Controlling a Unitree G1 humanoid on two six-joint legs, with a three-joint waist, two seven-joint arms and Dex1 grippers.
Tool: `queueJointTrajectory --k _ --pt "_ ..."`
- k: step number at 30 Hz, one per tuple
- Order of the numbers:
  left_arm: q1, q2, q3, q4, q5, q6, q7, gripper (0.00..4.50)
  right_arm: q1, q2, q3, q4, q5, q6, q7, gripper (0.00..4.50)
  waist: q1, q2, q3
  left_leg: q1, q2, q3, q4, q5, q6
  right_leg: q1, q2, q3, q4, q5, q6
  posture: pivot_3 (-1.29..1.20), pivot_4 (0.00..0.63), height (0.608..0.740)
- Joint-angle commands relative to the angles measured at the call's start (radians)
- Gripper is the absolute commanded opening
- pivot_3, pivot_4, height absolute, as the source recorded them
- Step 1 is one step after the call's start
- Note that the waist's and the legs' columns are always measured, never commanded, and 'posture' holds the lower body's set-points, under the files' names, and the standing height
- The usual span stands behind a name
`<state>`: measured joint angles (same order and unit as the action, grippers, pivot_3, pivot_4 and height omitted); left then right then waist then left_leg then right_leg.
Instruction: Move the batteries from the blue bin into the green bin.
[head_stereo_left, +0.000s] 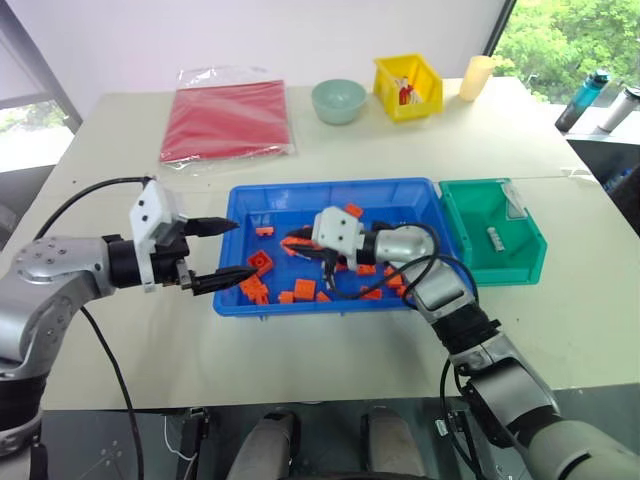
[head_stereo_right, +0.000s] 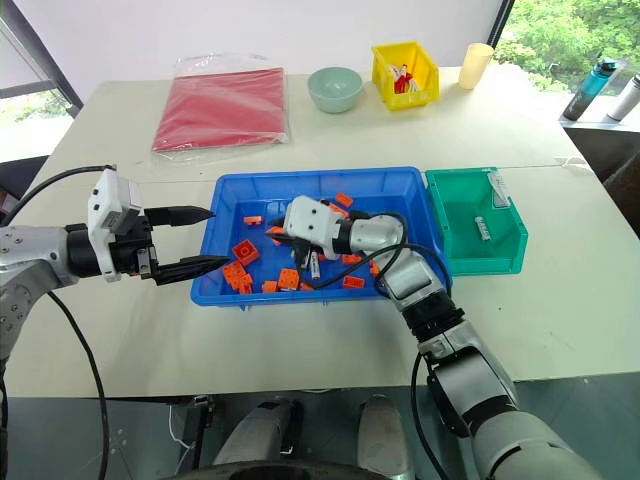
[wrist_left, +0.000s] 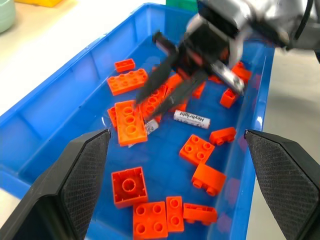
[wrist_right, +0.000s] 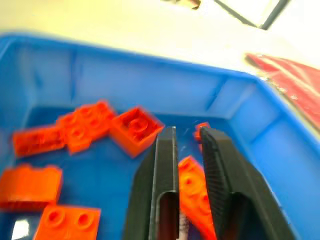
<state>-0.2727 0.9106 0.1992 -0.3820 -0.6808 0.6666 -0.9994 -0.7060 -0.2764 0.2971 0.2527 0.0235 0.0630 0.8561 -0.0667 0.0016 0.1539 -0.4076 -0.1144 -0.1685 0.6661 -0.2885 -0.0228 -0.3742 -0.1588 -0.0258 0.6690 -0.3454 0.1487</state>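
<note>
Two batteries (wrist_left: 191, 118) show among the orange bricks (wrist_left: 131, 121) in the blue bin (head_stereo_left: 330, 186). One lies bare on the floor near the bin's middle. The other is half tucked under a brick edge, just beside the right pincer's tips. A third sits in the green bin (head_stereo_left: 475, 225), which touches the blue bin's right wall.

The right pincer (wrist_right: 189, 132) is low inside the blue bin, left of centre, with its fingers drawn nearly together and only a thin gap between them. Something dark-marked shows low in that gap, but I cannot tell whether it is a battery.

The step in hand looks like the pick. To do it well, I would confirm that the cylinder alone sits crosswise between the fingers, with no brick corner caught alongside. Then lift straight up before travelling, since a slim round body could roll or slip out of a skewed pinch.

The left pincer (head_stereo_left: 222, 252) hangs spread wide at the bin's left wall, holding nothing and clear of the route.

The way to the green bin runs rightward over loose bricks, then over the two walls standing side by side, so the battery must rise above both rims. Open tabletop (head_stereo_left: 400, 150) lies beyond the bins, with the far objects well apart from this path.
</note>
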Motion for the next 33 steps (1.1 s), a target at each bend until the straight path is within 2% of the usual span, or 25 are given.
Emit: queueJointTrajectory --k 1,5,9,10,11,13,14,16,31,33 --pt "-0.031 -0.007 -0.006 -0.003 0.007 -0.024 -0.001 4.5 -0.066 0.024 -0.05 0.041 -0.003 0.04 -0.077 0.63 -0.001 0.0 0.0 0.0 0.0 0.0 0.0 0.0 0.0 0.0 0.0 0.0 0.0 0.0 0.0 0.0 0.15 0.717" --pt "-0.044 -0.011 -0.015 0.0 0.011 -0.026 -0.001 4.5 -0.084 0.019 -0.05 0.058 0.0 0.034 -0.059 0.63 -0.004 0.0 0.0 0.0 0.0 0.0 -0.001 0.0 0.0 -0.001 0.0 0.0 0.0 0.0 0.0 0.0 0.15 0.717" --pt "-0.048 -0.012 -0.016 0.004 0.015 -0.028 -0.006 4.5 -0.049 -0.019 -0.017 -0.018 -0.003 -0.01 0.013 0.63 -0.003 0.0 0.0 0.0 0.0 0.0 -0.001 0.0 0.0 -0.001 0.0 0.0 0.0 0.0 0.0 0.0 0.15 0.717" --pt "-0.047 -0.012 -0.016 0.004 0.016 -0.028 -0.007 4.5 -0.027 -0.031 -0.004 -0.052 0.005 -0.01 0.044 1.01 -0.002 0.0 0.0 0.0 0.0 0.0 -0.001 0.0 0.0 -0.001 0.0 0.0 0.0 0.0 0.0 0.0 0.15 0.717" --pt "-0.046 -0.012 -0.016 0.004 0.018 -0.029 -0.008 4.5 -0.01 -0.04 0.006 -0.075 0.002 -0.017 0.059 1.15 -0.002 0.0 0.0 0.0 0.0 0.0 -0.001 0.0 0.0 -0.001 0.0 0.0 0.0 0.0 0.0 0.0 0.15 0.717" --pt "-0.042 -0.014 -0.018 0.001 0.02 -0.03 -0.008 4.5 0.011 -0.048 0.03 -0.083 -0.04 -0.056 0.045 1.77 -0.003 0.0 0.0 0.0 0.0 0.0 -0.001 0.0 0.0 -0.001 0.0 0.0 0.0 0.0 0.0 0.0 0.15 0.717" --pt "-0.039 -0.014 -0.018 0.0 0.02 -0.03 -0.008 4.5 0.016 -0.05 0.041 -0.079 -0.062 -0.077 0.032 2.34 -0.003 0.0 0.0 0.0 0.0 0.0 -0.001 0.0 0.0 -0.001 0.0 0.0 0.0 0.0 0.0 0.0 0.15 0.717" --pt "-0.035 -0.015 -0.018 -0.005 0.019 -0.03 -0.007 4.5 0.023 -0.053 0.066 -0.06 -0.106 -0.118 0.011 3.07 -0.003 0.0 0.0 0.0 0.0 0.0 -0.001 0.0 0.0 -0.001 0.0 0.001 0.0 0.0 0.0 0.0 0.15 0.717" --pt "-0.042 -0.006 0.0 -0.015 0.008 -0.015 0.009 4.5 -0.068 0.032 0.097 0.235 -0.237 -0.281 -0.149 3.07 -0.004 -0.001 -0.001 0.001 0.001 0.0 0.0 0.0 -0.001 0.0 0.002 0.001 0.0 0.0 0.0 0.0 0.15 0.717" --pt "-0.042 -0.004 0.002 -0.016 0.008 -0.013 0.012 4.5 -0.082 0.045 0.09 0.259 -0.233 -0.29 -0.158 2.57 -0.004 -0.001 -0.001 0.001 0.001 0.0 0.0 0.0 -0.001 0.0 0.002 0.001 0.0 0.0 0.0 0.0 0.15 0.717"
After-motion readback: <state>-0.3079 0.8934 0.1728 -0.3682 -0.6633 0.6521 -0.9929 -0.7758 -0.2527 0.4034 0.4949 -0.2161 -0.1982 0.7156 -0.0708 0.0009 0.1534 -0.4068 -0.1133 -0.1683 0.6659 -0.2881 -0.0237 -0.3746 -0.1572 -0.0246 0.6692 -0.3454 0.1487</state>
